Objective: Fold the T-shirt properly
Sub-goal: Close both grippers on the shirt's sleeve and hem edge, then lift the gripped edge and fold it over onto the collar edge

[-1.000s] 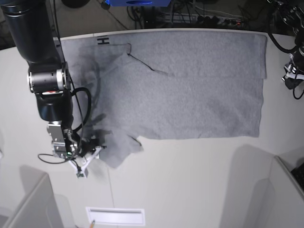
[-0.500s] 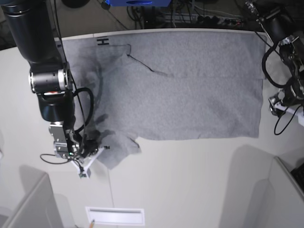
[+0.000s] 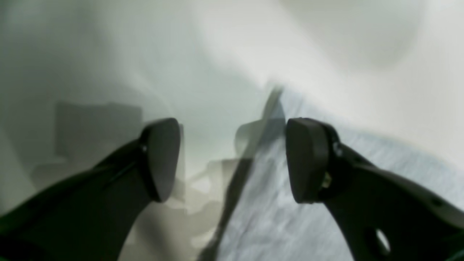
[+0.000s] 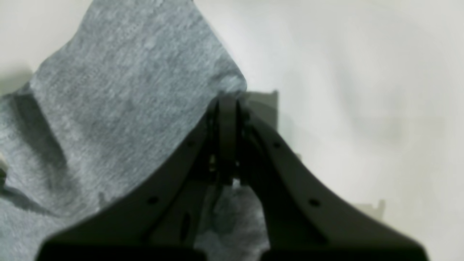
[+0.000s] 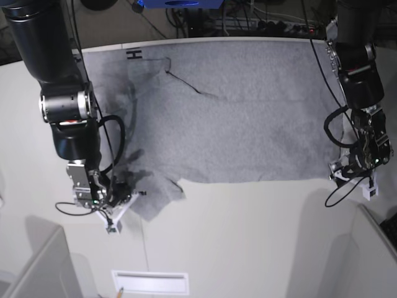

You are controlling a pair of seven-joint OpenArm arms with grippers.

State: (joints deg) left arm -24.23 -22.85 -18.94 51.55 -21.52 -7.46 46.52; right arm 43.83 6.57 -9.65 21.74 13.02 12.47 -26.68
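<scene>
The heather-grey T-shirt lies spread flat on the white table, with a bit of black lettering showing at its far left corner. My right gripper is shut on the edge of the sleeve at the shirt's near left. In the right wrist view the jaws pinch the grey cloth. My left gripper is open at the shirt's near right corner. In the left wrist view its gripper straddles the shirt's edge, and its fingers stand wide apart.
A white slotted plate sits at the table's near edge. Grey partitions stand at the near left and near right. Cables and equipment lie behind the table's far edge.
My left arm has swung in from the right edge and come down to the shirt's near right corner. My right gripper, holding the sleeve, has shifted slightly nearer.
</scene>
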